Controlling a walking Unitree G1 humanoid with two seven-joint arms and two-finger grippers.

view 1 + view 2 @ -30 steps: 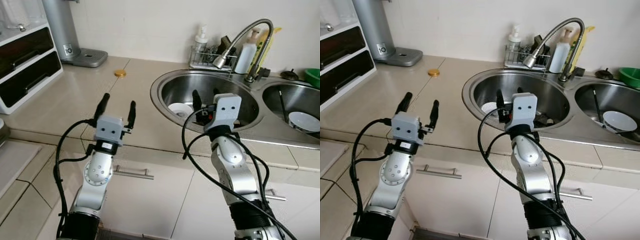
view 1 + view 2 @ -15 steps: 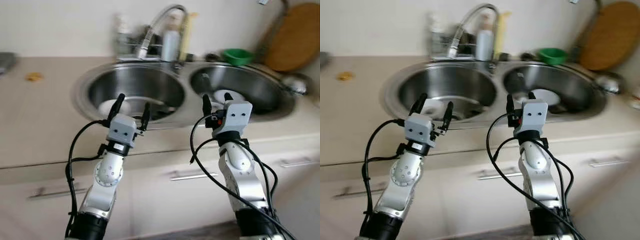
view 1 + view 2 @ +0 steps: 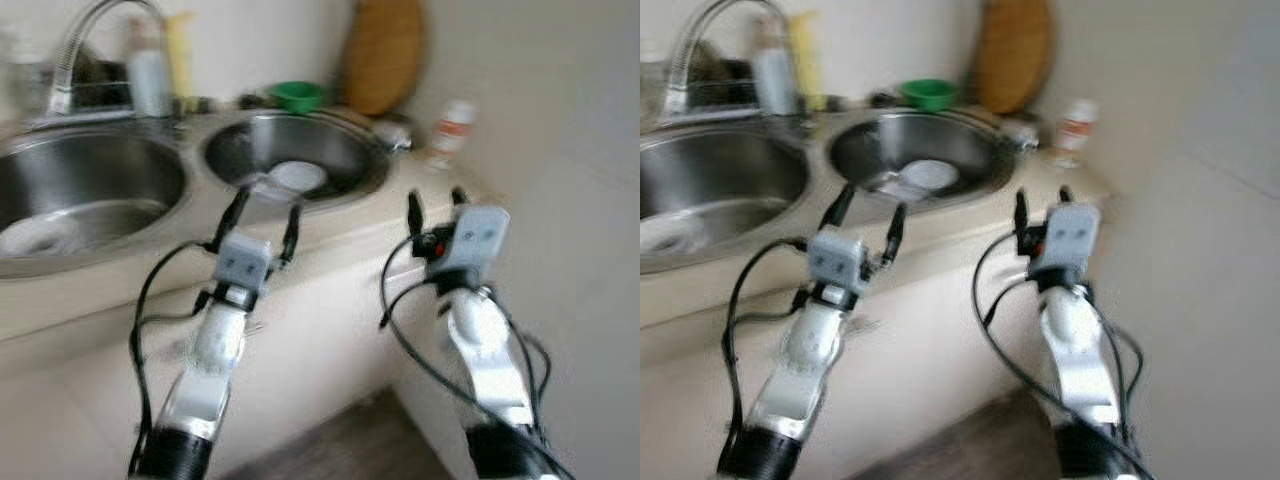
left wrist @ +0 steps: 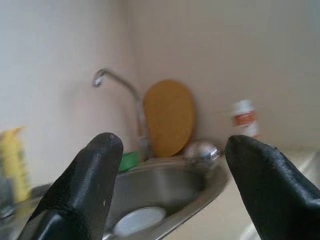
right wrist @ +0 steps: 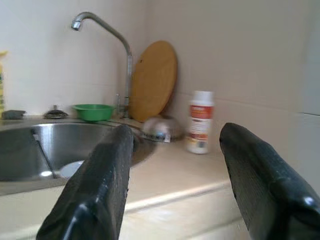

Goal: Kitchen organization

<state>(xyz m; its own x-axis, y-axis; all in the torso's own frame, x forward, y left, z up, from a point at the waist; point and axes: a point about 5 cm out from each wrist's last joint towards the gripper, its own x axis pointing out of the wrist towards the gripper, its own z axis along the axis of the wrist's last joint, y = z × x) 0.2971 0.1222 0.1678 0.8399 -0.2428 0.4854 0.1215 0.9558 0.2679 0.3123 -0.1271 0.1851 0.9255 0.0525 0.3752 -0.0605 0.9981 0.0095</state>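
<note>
A beige counter (image 5: 165, 172) is running along the wall into a corner; two steel basins are sitting sunk into it, a left basin (image 3: 80, 190) and a right basin (image 3: 300, 155); a white dish (image 3: 297, 176) is lying in the right basin, and another white dish (image 3: 25, 237) is lying in the left one; a green bowl (image 5: 92, 111) is resting on the counter behind the right basin; a round wooden board (image 5: 152, 80) is leaning against the wall beside it; a steel bowl (image 5: 161, 128) is lying upturned near the board; a white bottle (image 5: 200, 121) with a red label is standing upright near the corner.
</note>
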